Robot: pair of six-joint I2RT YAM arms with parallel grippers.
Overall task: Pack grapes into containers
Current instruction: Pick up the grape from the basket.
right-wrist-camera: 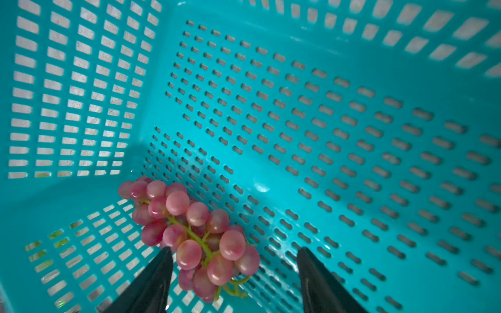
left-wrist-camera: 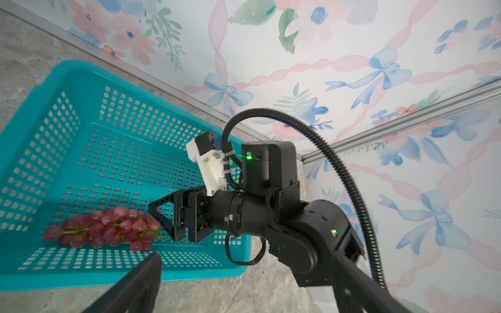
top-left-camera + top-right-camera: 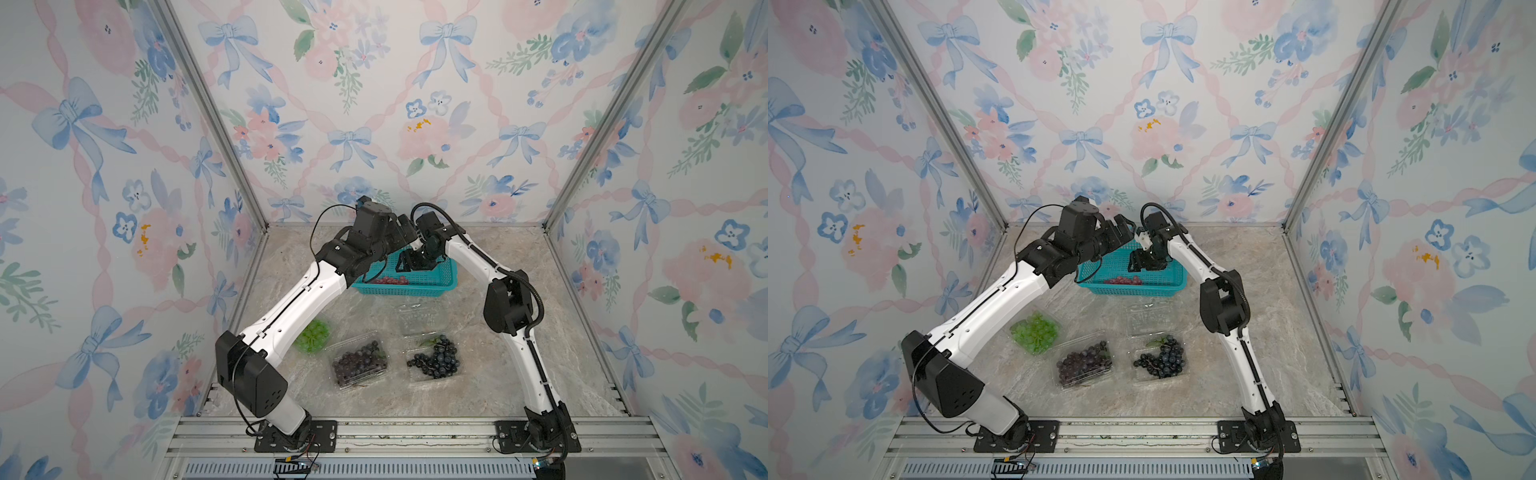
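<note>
**Right gripper astride the red bunch in the basket**

We find the red bunch lying on the floor of the teal basket, close to one wall. The right gripper reaches down into the basket with its jaws apart either side of the stem end, clamping nothing. The left gripper hovers over the basket's rim; it stands wide open. Nearer the arm bases, the green bunch, the dark purple bunch and the blue-black bunch each sit in clear punnets. A clear shell lies just behind the blue-black one (lid or separate punnet, we cannot say).

Four grape bunches, three clear containers, one teal basket.
</note>
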